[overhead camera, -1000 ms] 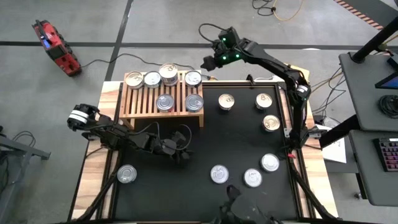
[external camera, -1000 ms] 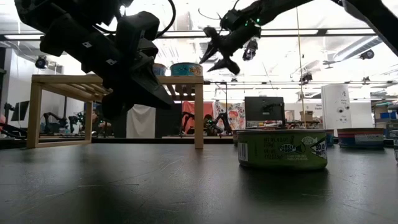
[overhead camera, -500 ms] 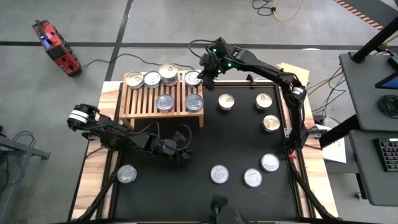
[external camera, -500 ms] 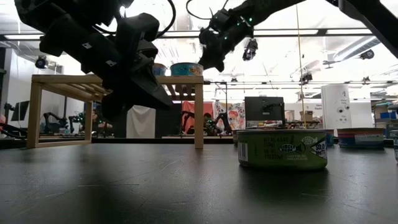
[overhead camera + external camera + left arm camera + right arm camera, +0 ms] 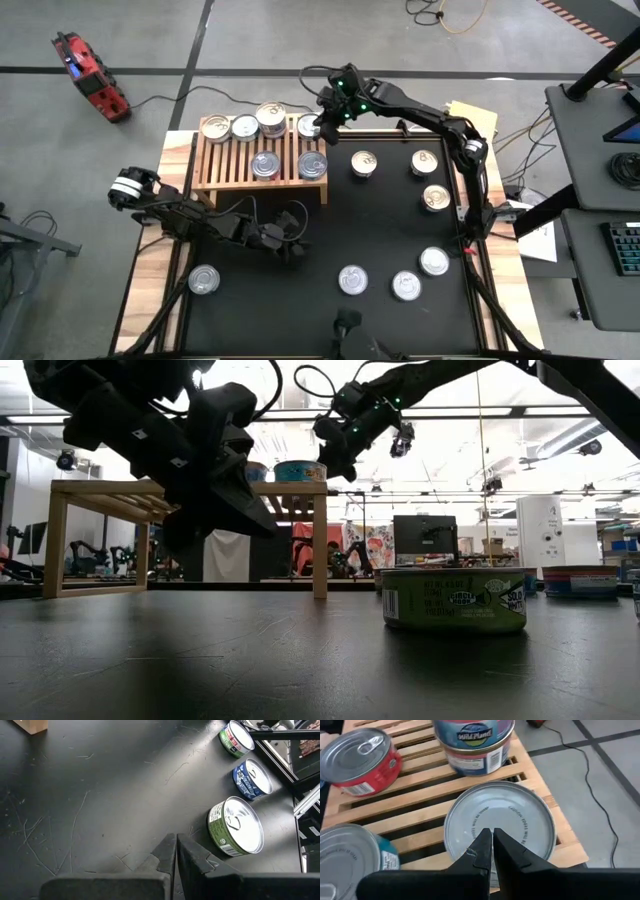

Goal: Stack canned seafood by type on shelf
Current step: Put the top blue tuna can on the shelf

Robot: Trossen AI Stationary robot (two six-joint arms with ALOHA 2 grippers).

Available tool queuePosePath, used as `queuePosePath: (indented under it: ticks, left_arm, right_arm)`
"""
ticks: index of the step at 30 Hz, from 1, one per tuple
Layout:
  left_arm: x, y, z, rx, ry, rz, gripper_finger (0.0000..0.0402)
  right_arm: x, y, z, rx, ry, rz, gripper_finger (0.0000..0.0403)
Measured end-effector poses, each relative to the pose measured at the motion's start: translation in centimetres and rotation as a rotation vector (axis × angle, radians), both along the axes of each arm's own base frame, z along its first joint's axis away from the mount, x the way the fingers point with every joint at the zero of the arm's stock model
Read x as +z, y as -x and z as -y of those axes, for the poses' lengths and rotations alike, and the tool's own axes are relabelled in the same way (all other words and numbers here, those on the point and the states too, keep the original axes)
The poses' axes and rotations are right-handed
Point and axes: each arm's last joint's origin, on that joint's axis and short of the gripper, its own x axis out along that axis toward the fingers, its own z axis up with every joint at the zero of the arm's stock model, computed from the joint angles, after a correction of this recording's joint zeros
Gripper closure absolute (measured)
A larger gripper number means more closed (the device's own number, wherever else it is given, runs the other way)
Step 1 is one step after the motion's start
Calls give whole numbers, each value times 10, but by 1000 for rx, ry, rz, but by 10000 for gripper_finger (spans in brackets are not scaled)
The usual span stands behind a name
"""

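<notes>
The light-wood shelf (image 5: 228, 168) stands at the table's far left and carries several cans, one pair stacked (image 5: 271, 118). My right gripper (image 5: 322, 122) is shut. In its wrist view the gripper (image 5: 493, 834) stands over the plain silver top of the can (image 5: 500, 822) at the shelf's far right corner. More cans lie on the black mat, among them a green one (image 5: 235, 826). Left of that can, my left gripper (image 5: 297, 247) is shut and holds nothing, its fingertips (image 5: 176, 842) well above the mat. My right gripper points slanting down at the middle of the silver can's top (image 5: 496, 815) with shut fingers. I cannot tell whether the fingertips touch the lid or stand just above it. The can rests flat on the shelf's slats.
On the shelf beside the silver can are a red can (image 5: 357, 760), a teal-labelled can (image 5: 355, 857) and the stacked pair (image 5: 472, 745). Loose cans dot the mat at right (image 5: 436, 197) and near the front (image 5: 352, 280). A single can (image 5: 204, 280) sits near left.
My right gripper has come from beyond the table's far edge toward the shelf and down, over the corner can. It has rolled about its own axis and has shut its fingers. The left arm and all cans have kept still.
</notes>
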Motion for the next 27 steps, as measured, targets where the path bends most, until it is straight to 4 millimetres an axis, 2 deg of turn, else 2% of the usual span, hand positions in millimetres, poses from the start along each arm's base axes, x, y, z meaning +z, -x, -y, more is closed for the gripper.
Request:
queuePosePath:
  ticks: [9,27]
  left_arm:
    - [0,0,0,5,-4,-2,401]
    - [0,0,0,8,-6,-2,401]
  right_arm:
    - [4,-4,3,-16,43,55,394]
    - [-23,-6,5,-38,8,56,394]
